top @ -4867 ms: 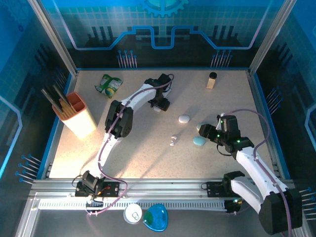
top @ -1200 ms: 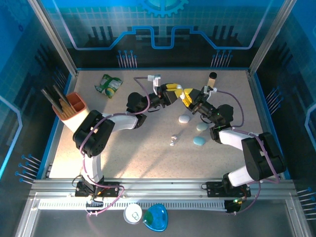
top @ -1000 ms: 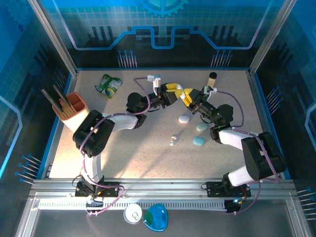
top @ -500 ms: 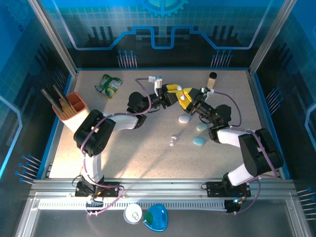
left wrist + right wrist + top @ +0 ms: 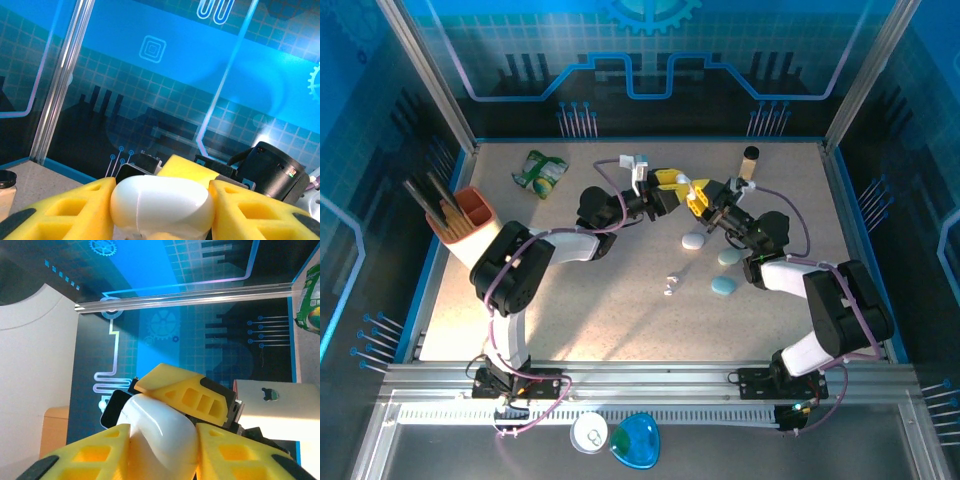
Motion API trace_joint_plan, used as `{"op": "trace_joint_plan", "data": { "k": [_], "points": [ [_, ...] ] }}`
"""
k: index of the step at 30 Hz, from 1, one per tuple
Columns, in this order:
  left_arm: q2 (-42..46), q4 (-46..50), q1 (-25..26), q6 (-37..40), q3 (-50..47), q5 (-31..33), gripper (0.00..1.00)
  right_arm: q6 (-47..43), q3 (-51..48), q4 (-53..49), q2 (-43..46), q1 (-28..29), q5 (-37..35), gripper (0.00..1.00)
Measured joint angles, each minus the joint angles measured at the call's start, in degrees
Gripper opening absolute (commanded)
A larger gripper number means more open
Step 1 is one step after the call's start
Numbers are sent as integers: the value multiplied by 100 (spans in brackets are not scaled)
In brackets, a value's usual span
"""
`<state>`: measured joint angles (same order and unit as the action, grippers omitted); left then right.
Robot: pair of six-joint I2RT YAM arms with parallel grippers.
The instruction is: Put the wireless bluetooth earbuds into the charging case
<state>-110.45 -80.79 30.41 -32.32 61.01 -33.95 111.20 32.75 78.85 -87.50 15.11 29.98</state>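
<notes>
White and pebble-shaped, the charging case (image 5: 160, 202) is held up over the far middle of the table (image 5: 600, 310), pinched from two sides. The left gripper (image 5: 669, 184) has its yellow fingers closed partway onto the shell, and the right gripper (image 5: 701, 197) meets it from the right, its own jaws pressed against the same case. The earbuds (image 5: 669, 285), tiny pale bits, lie on the table nearer, well apart from the held case. Right of them rest a loose white case (image 5: 692, 241), a pale teal case (image 5: 728, 257) and a teal case (image 5: 723, 286). A small bottle (image 5: 750, 162) stands at the far right.
</notes>
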Motion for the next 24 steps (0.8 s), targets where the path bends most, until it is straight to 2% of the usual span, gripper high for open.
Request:
{"op": "trace_joint_plan", "data": {
  "k": [4,9,14,18,23,24],
  "points": [
    [-20,-52,-33,144,0,-70,47,90,0,-33,-2,-20,-68,17],
    [-42,-55,-61,229,0,-109,52,90,-2,-42,-24,-20,-83,13],
    [-116,9,-85,208,-13,-107,68,63,-20,-31,-72,-17,-57,12],
    [-125,98,-114,168,-138,-98,75,46,-105,11,-153,-17,-57,12],
    [-125,129,-144,13,-380,-50,99,-66,-131,11,-400,-20,-61,13],
    [-111,149,-144,-17,-450,-24,99,-92,-133,11,-459,-20,-61,13]
  ]
}}
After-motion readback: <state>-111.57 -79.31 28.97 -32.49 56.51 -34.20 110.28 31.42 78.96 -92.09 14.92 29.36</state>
